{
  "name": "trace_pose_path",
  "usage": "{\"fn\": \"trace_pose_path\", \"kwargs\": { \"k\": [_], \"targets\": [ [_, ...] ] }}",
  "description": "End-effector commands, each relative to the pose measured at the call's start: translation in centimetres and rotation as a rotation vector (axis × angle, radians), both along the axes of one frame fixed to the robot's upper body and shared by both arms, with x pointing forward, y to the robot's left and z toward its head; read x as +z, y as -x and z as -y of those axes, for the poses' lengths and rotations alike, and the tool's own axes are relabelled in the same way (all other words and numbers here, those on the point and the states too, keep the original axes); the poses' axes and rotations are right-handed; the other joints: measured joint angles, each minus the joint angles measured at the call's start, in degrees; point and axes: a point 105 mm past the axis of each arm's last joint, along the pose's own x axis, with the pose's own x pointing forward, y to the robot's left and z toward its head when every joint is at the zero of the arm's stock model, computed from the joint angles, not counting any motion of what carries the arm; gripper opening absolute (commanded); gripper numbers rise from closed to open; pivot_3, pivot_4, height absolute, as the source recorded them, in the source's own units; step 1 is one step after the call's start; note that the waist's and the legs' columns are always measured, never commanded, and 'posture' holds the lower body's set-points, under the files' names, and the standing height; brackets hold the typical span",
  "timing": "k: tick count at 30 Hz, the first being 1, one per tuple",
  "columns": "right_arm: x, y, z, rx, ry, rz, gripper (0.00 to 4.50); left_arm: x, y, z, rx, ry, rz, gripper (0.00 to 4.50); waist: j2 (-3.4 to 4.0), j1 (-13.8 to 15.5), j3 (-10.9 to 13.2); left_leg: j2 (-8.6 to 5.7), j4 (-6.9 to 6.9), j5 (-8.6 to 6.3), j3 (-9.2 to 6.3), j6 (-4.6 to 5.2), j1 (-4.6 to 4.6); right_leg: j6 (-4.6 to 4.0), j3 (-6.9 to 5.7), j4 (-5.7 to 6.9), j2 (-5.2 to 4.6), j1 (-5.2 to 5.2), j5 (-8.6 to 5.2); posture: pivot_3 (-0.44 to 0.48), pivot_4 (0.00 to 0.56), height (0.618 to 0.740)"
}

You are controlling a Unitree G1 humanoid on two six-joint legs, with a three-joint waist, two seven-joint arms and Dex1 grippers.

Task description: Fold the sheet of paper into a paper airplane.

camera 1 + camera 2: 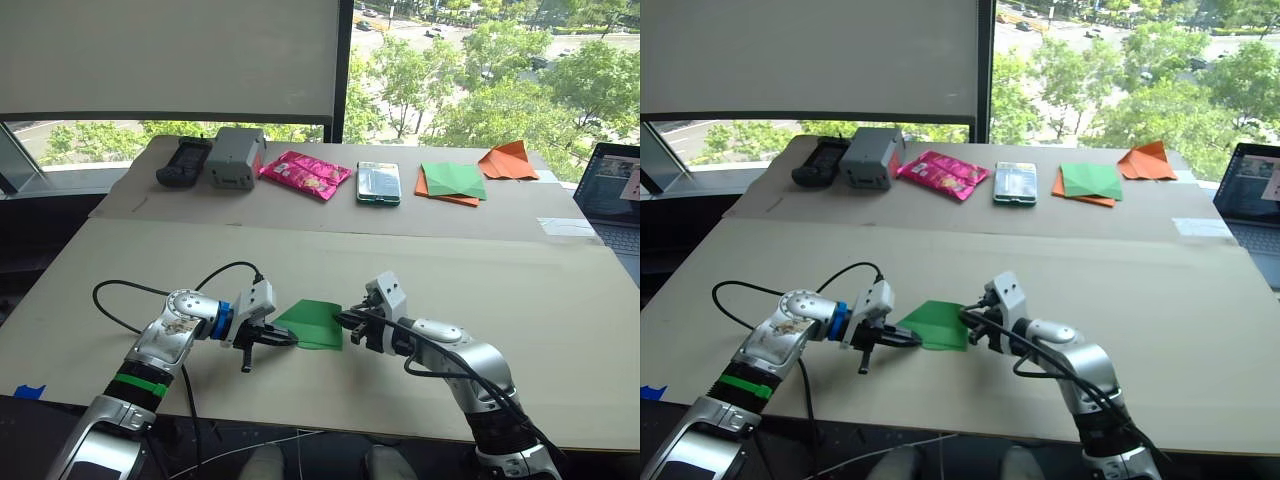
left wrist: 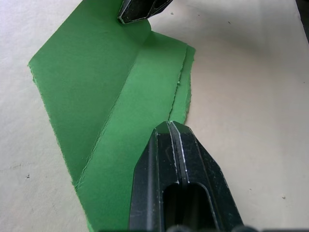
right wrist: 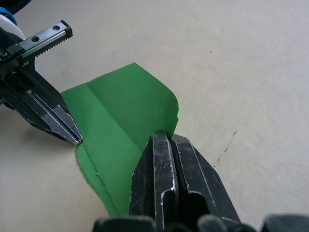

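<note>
The sheet of paper [image 1: 312, 323] is bright green and partly folded, with crease lines and a raised flap. It lies near the front of the tan table [image 1: 500, 290], between my two grippers. My left gripper [image 1: 287, 339] comes in from the left, its fingers shut on the sheet's near-left edge. In the left wrist view the fingertips [image 2: 169, 128] meet at a fold line on the sheet [image 2: 96, 87]. From the right, my right gripper [image 1: 345, 320] is shut on the opposite edge. The sheet [image 3: 120, 116] curls up at that gripper's tip [image 3: 164, 135].
On the far board lie a black device [image 1: 183, 162], a grey box [image 1: 233, 157], a pink packet [image 1: 305, 174], a teal-edged pack [image 1: 379, 182], a green-and-orange pair of sheets [image 1: 452, 182] and an orange paper plane [image 1: 508, 161]. A laptop [image 1: 612, 185] sits far right.
</note>
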Motion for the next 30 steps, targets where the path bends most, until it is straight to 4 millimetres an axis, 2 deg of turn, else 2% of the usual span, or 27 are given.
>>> {"fn": "trace_pose_path", "kwargs": {
  "k": [1,5,8,10,13,18,21,25,30],
  "targets": [
    [2.3,0.5,-0.6,0.072,-0.024,0.155,0.03,0.9,-0.1,0.0,-0.010,0.000,0.035,0.00,0.00,0.0,0.0,0.00,0.00,0.00,0.00,0.00,0.00,0.00,0.00,0.00,0.00,0.00,0.00,0.000,0.150,0.736],
    [3.4,2.5,-1.6,0.217,0.031,0.376,0.03,0.9,-0.2,-0.2,-0.002,-0.003,0.036,0.00,0.00,0.1,0.0,0.00,0.00,0.00,0.01,0.00,0.00,0.01,-0.01,-0.05,-0.01,-0.02,-0.01,0.000,0.150,0.736],
    [3.3,3.7,-2.2,0.311,0.107,0.527,0.03,1.0,-0.1,-0.2,-0.001,-0.002,0.034,0.00,0.00,0.0,0.0,0.00,0.00,0.00,0.02,-0.01,0.01,0.02,0.00,-0.06,-0.01,-0.01,-0.02,0.000,0.150,0.736],
    [2.8,4.3,-2.5,0.370,0.165,0.611,0.03,1.0,-0.1,-0.3,-0.001,-0.004,0.033,0.00,0.00,-0.1,0.0,0.00,0.00,-0.01,0.02,-0.01,0.01,0.01,0.00,-0.06,-0.01,-0.01,-0.02,0.000,0.150,0.736],
    [0.9,4.8,-2.4,0.465,0.309,0.686,0.03,1.1,-0.1,-0.4,-0.001,-0.007,0.033,0.00,0.00,-0.1,0.0,0.00,0.00,-0.01,0.02,-0.01,0.04,-0.23,0.00,-0.05,-0.02,-0.01,-0.16,0.000,0.150,0.736],
    [-1.7,3.8,-1.6,0.441,0.380,0.574,0.03,1.5,-0.2,-0.6,0.001,-0.007,0.036,0.00,-0.01,0.0,0.0,0.00,0.00,0.00,0.03,0.00,0.04,-0.30,0.00,-0.02,-0.01,0.05,-0.19,0.000,0.150,0.736],
    [-2.5,3.2,-1.4,0.417,0.415,0.547,0.03,1.8,-0.1,-0.7,0.008,-0.003,0.038,0.00,-0.01,-0.1,0.0,0.00,0.01,0.00,0.03,0.00,0.06,0.01,0.01,-0.01,0.00,0.10,-0.01,0.000,0.150,0.736],
    [-2.5,3.1,-1.5,0.414,0.412,0.525,0.03,2.5,0.4,-1.3,0.016,0.008,0.030,0.00,-0.01,-0.2,0.0,0.01,0.00,0.00,0.03,-0.01,0.17,-0.10,0.01,-0.01,0.00,0.10,-0.07,0.000,0.150,0.736],
    [-2.7,3.3,-1.6,0.423,0.419,0.515,0.03,3.9,0.7,-3.5,0.043,0.003,0.030,0.00,-0.01,-0.4,0.0,0.02,0.00,0.00,0.02,-0.01,0.23,-0.42,0.01,0.03,-0.01,0.12,-0.25,0.000,0.150,0.736]
  ]
}}
